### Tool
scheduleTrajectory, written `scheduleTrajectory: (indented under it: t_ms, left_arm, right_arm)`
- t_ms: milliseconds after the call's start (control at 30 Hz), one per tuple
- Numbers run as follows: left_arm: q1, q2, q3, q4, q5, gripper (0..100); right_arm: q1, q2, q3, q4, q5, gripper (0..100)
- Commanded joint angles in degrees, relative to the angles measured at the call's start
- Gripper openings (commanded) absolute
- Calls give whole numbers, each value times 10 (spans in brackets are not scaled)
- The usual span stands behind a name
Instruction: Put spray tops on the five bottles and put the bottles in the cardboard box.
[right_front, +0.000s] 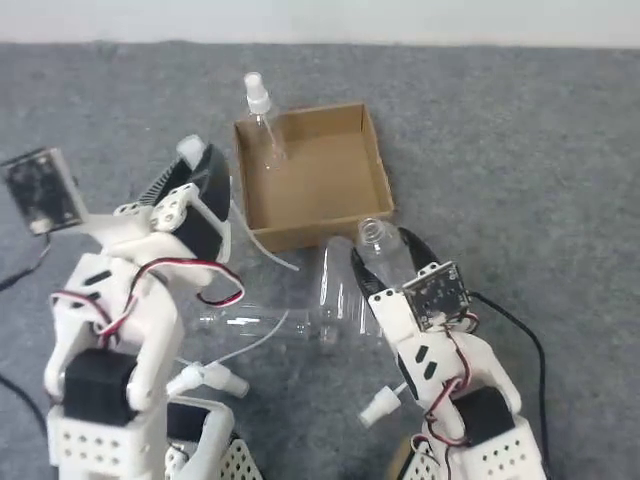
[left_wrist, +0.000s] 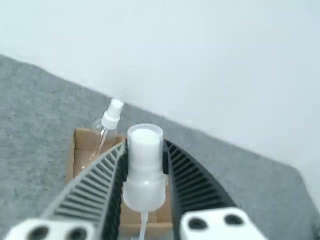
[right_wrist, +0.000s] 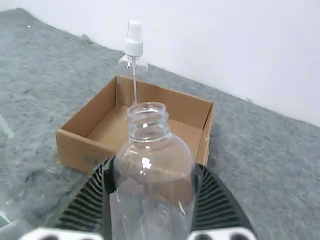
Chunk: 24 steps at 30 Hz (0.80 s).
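The cardboard box stands at the back of the grey mat. One clear bottle with a spray top stands upright in the box's far left corner. To the left of the box, my left gripper is shut on a white spray top, whose thin tube hangs down past the box's front corner. In front of the box, my right gripper is shut on an upright open-necked bottle. The box lies beyond that bottle.
Two more clear bottles lie on the mat between the arms. Loose spray tops rest near the arm bases. My left wrist camera sits at the left edge. A white wall runs behind the box.
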Motion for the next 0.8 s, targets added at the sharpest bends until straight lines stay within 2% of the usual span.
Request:
scheduleTrajectory:
  t_ms: [0, 267, 533, 767]
  left_arm:
    - [-7, -25, -7, -24, 37, 12]
    - [-8, -43, -7, -33, 47, 12]
    - [-9, -46, -5, -33, 47, 12]
    - [-4, -46, -5, -32, 47, 12]
  right_arm:
    - [-6, -13, 19, -72, -1, 7]
    - [-40, -13, 40, -92, 5, 7]
    - [-109, -13, 68, -92, 95, 7]
    - [-114, -13, 69, -92, 99, 7]
